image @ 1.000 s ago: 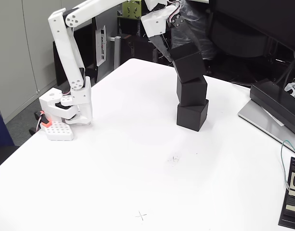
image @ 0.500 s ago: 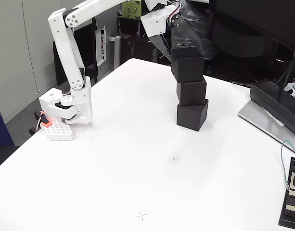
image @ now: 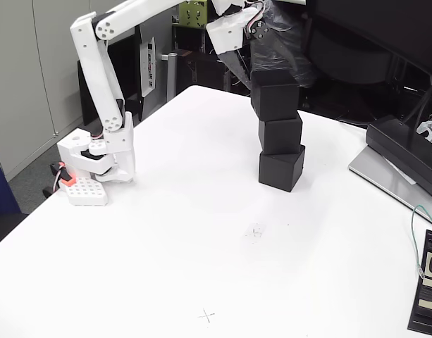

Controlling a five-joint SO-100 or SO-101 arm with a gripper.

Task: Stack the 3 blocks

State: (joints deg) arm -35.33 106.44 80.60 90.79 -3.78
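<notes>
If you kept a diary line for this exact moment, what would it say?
stage: placing third block | top block on middle block on bottom block | pincer at top block, grip unclear | table

Three matt black blocks point(image: 279, 132) with a smooth, plastic-like finish stood stacked near the far edge of a smooth white tabletop point(image: 166, 232), beside the arm point(image: 103, 77) of glossy white plastic.

The white desk point(image: 166, 232) holds a tower of black blocks point(image: 280, 169). The robot's base point(image: 96, 165) sits at its left edge. A flat black device point(image: 428, 292) lies far right.
</notes>
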